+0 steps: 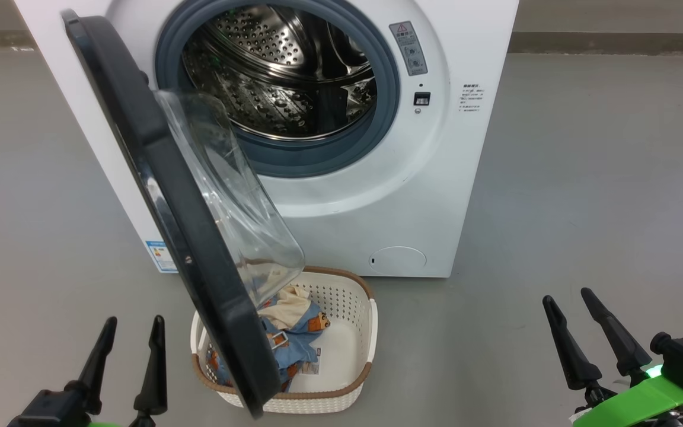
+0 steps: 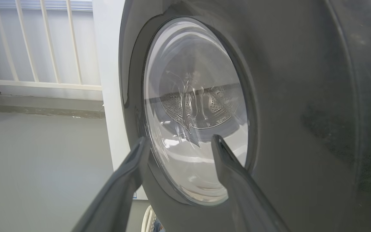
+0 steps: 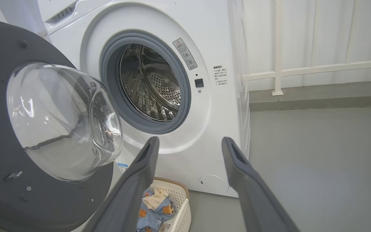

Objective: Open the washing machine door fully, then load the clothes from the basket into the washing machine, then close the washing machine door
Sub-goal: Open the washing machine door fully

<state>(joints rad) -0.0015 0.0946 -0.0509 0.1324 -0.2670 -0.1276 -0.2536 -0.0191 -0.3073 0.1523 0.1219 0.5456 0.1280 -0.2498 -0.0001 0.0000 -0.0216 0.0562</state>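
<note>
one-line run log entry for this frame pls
washing machine door: open, overhanging basket | clothes: in basket | washing machine drum: empty | left gripper: open, holding nothing | right gripper: open, holding nothing

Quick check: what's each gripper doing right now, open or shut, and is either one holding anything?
Left gripper: open, holding nothing.
Right gripper: open, holding nothing.
</note>
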